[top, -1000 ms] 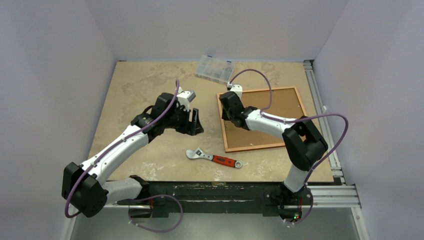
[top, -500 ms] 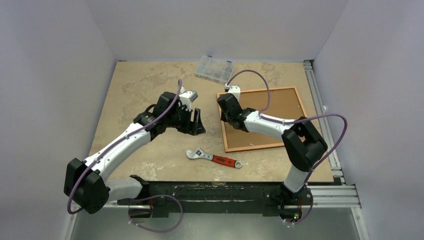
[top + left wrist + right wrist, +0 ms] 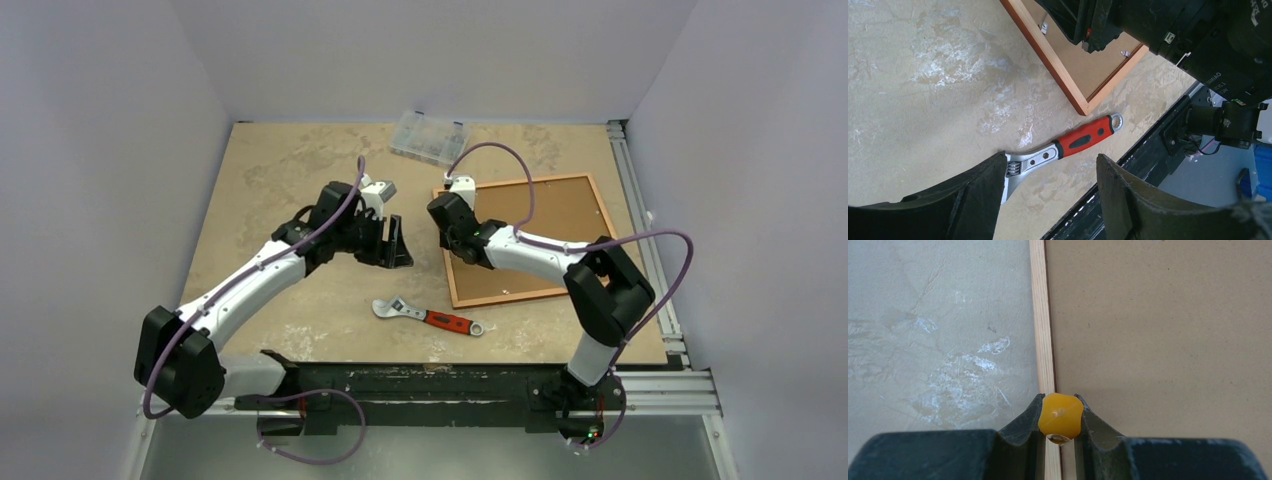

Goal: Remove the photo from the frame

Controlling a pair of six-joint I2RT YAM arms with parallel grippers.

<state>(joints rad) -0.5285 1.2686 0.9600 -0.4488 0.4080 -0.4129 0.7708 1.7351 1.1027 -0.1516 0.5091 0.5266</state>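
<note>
The frame (image 3: 508, 294) of red-orange wood lies face down at the right of the table. Its brown backing board (image 3: 565, 215) faces up. The photo is hidden under the board. My right gripper (image 3: 452, 238) is over the frame's left rail (image 3: 1040, 315), shut on a small yellow knob-like piece (image 3: 1060, 416), with the board (image 3: 1158, 330) to its right. My left gripper (image 3: 398, 243) hovers open and empty just left of the frame. In its wrist view the fingers (image 3: 1050, 160) straddle the table, with the frame's corner (image 3: 1080, 106) ahead.
A red-handled adjustable wrench (image 3: 428, 317) lies near the front edge, below the frame; it also shows in the left wrist view (image 3: 1068, 145). A clear plastic organiser box (image 3: 430, 137) sits at the back. Metal rails (image 3: 640, 200) run along the right side. Small metal clips (image 3: 1124, 52) sit on the frame's back.
My right gripper has shifted a little left and toward the frame's left rail. My left gripper has barely moved. The frame has shifted slightly; the wrench has not moved.
</note>
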